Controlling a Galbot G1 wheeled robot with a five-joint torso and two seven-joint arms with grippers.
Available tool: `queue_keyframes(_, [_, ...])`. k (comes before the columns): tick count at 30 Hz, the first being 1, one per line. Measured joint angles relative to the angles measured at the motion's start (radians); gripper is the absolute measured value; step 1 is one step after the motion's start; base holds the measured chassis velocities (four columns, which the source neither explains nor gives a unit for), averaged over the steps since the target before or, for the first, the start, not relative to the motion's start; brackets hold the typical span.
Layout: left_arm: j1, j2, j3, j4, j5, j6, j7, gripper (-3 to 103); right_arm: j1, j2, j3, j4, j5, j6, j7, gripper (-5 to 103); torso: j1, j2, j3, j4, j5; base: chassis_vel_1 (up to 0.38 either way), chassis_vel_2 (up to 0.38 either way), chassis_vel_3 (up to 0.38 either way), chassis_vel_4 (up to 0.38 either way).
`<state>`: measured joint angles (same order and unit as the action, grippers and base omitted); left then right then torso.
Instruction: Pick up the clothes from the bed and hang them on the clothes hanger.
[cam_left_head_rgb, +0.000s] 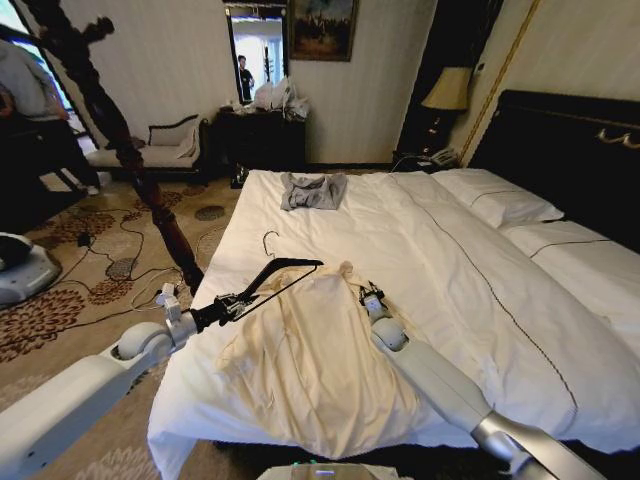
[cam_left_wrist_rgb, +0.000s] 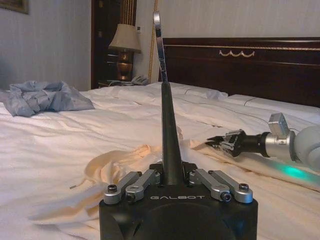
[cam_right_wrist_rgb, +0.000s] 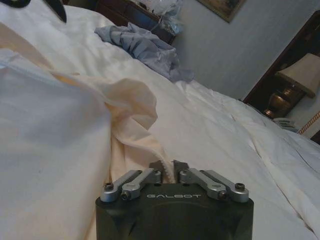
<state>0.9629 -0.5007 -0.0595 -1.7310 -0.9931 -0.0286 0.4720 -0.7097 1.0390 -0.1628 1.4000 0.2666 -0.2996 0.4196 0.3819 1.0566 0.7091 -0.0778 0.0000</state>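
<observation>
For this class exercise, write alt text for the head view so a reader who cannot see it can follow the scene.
The left pincer holds a black clothes hanger over a cream shirt spread on a white bed, while the right pincer rests at the shirt's collar edge. A small grey garment lies further up the bed, with a dark coat stand on the left.

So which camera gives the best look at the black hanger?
The head view: the whole hanger shows, hook included, held by the left tool over the shirt. The left wrist view sees it edge-on; the right wrist view catches just a dark tip.
</observation>
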Motion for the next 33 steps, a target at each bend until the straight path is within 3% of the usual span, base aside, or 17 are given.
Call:
queue_keyframes(2, [0.004,0.001,0.004,-0.001,-0.002,0.003,0.005,19,0.007,0.005,-0.002,-0.008,-0.002,0.011,0.0,3,0.0,0.0,0.0,0.0002,0.0,0.0,0.0,0.0,0.0])
queue_keyframes(6, [0.005,0.0,0.012,0.001,-0.007,0.007,0.011,19,0.008,0.011,0.002,-0.01,0.025,0.014,0.014,1,0.0,0.0,0.0,0.0001,0.0001,0.0,0.0,0.0,0.0])
queue_keyframes(9, [-0.006,-0.003,0.035,0.008,-0.024,0.021,0.025,19,0.007,0.019,0.022,0.008,0.09,0.012,0.056,1,0.0,0.0,0.0,0.0002,0.0001,0.0,0.0,0.0,0.0])
queue_keyframes(21, [-0.075,0.02,0.128,0.026,-0.074,0.037,0.075,19,-0.02,-0.042,0.082,0.126,0.181,-0.008,0.088,1,0.0,0.0,0.0,0.0001,0.0,0.0,0.0,0.0,0.0])
queue_keyframes(33, [-0.213,-0.04,0.276,0.099,-0.049,0.034,0.091,19,-0.055,-0.079,0.165,0.276,0.239,-0.017,0.105,1,0.0,0.0,0.0,0.0,0.0,0.0,0.0,0.0,0.0])
